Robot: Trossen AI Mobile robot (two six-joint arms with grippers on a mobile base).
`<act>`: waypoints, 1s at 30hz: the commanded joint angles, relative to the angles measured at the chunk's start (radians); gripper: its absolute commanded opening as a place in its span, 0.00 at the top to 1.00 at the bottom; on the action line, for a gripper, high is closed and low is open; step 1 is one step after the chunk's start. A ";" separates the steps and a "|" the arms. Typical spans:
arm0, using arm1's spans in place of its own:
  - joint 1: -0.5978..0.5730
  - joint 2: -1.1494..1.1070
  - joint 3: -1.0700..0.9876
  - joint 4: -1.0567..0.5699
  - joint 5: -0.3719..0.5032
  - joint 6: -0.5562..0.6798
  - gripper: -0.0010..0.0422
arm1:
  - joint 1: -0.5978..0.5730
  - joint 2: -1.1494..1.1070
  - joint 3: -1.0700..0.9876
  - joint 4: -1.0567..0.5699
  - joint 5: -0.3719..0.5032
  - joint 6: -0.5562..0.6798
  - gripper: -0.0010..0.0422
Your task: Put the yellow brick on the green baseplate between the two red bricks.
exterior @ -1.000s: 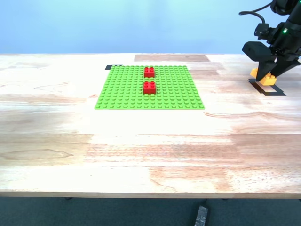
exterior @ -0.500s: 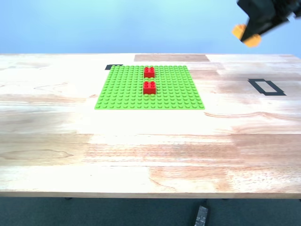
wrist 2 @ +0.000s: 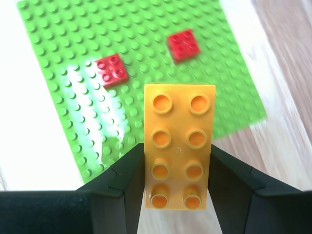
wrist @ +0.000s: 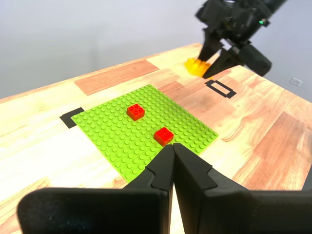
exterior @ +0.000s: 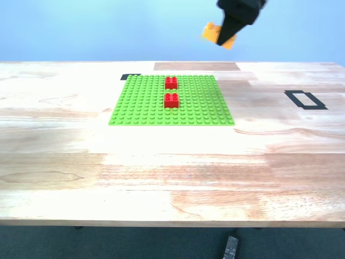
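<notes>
My second gripper (wrist 2: 178, 180) clamps the long yellow-orange studded plastic brick (wrist 2: 178, 148), airborne in the exterior view. Its wrist view shows the fingers (wrist 2: 127, 175) squeezing. My first gripper (wrist: 173, 168) is closed, empty.

Exterior view: frontal, across the table (exterior: 172, 178) toward the green baseplate (exterior: 140, 108), fairly distant. First wrist view: low, oblique, near one baseplate (wrist: 112, 141) corner. Second wrist view: steeply downward, high above it (wrist 2: 58, 58). Baseplate shared by all.
</notes>
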 commanded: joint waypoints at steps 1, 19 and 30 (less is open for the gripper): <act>0.001 0.000 0.001 0.000 0.000 0.000 0.98 | 0.032 0.098 0.126 -0.087 0.023 -0.072 0.98; 0.001 -0.005 0.001 -0.001 0.000 0.000 0.98 | 0.158 0.505 0.488 -0.178 0.077 -0.212 0.98; 0.001 -0.006 0.001 -0.001 0.000 0.000 0.98 | 0.161 0.533 0.443 -0.131 0.095 -0.259 0.98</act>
